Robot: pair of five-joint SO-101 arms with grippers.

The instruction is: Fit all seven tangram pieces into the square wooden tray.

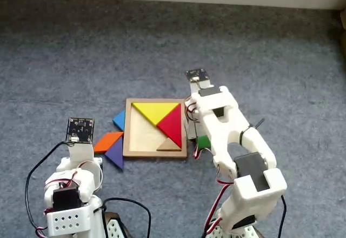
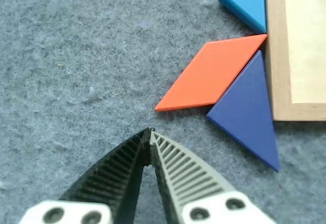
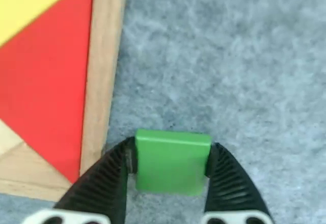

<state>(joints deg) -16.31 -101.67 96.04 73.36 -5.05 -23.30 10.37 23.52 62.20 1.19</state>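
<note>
there are seven coloured pieces in all. three lie inside the wooden tray (image 1: 154, 153): one big yellow triangle (image 1: 154, 112), one big red triangle (image 1: 172, 123) and one small brown triangle (image 1: 169, 145). the yellow and the red touch each other along one edge, and the brown one sits in a tray corner under the tip of the red one. the rest of the tray floor is bare wood.

three more pieces lie on the grey counter (image 1: 259, 59), outside the tray, on the side of the left hand (image 2: 150, 132). this hand is pressed together, with its two tips meeting. just ahead of the tips is one orange slanted piece (image 2: 211, 74). one dark blue triangle (image 2: 249, 112) touches it and lies along the tray's rim. one light blue piece (image 2: 247, 2) is farther ahead of the hand, also against the rim.

the seventh piece, one green square (image 3: 172, 160), is pinched between the two fingers of the right hand (image 3: 172, 150). this hand is just outside the tray, near the corner where the red triangle ends. whether the green square touches the counter, i cannot tell.
</note>
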